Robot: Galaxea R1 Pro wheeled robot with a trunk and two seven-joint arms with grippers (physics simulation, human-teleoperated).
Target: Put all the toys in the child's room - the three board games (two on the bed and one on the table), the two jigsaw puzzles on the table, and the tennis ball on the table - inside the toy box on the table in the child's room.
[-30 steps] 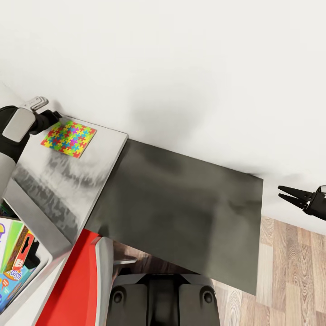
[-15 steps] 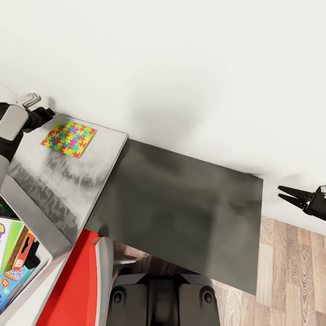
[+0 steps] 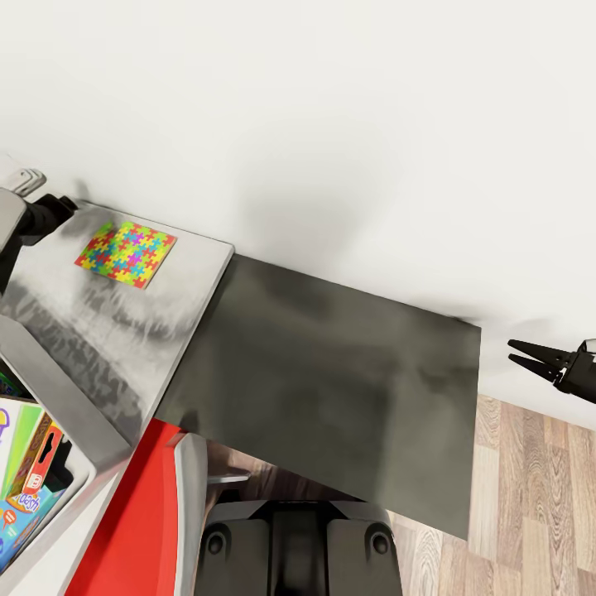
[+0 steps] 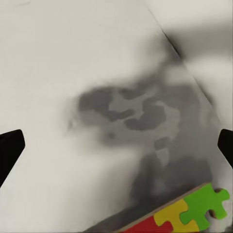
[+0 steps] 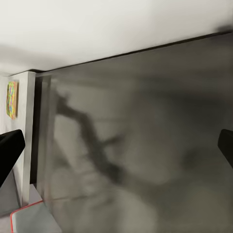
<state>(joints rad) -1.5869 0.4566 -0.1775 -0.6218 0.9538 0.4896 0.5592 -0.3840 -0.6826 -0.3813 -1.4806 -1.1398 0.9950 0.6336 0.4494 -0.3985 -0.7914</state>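
Lower left of the head view we see the toy box (image 3: 62, 430) with board games (image 3: 25, 484) inside. Jigsaw puzzle (image 3: 126, 253) lies upper left on the table (image 3: 157, 331). Left gripper (image 4: 116, 143) jaws apart; right gripper (image 3: 523, 355) jaws apart, at right edge.

The desk (image 3: 108, 331) and its dark cabinet section (image 3: 331, 389) are seen steeply from above in the head view. The grey top is viewed closely by the left wrist camera, the dark section obliquely by the right. The jigsaw puzzle (image 3: 126, 252) is shared by all three views.
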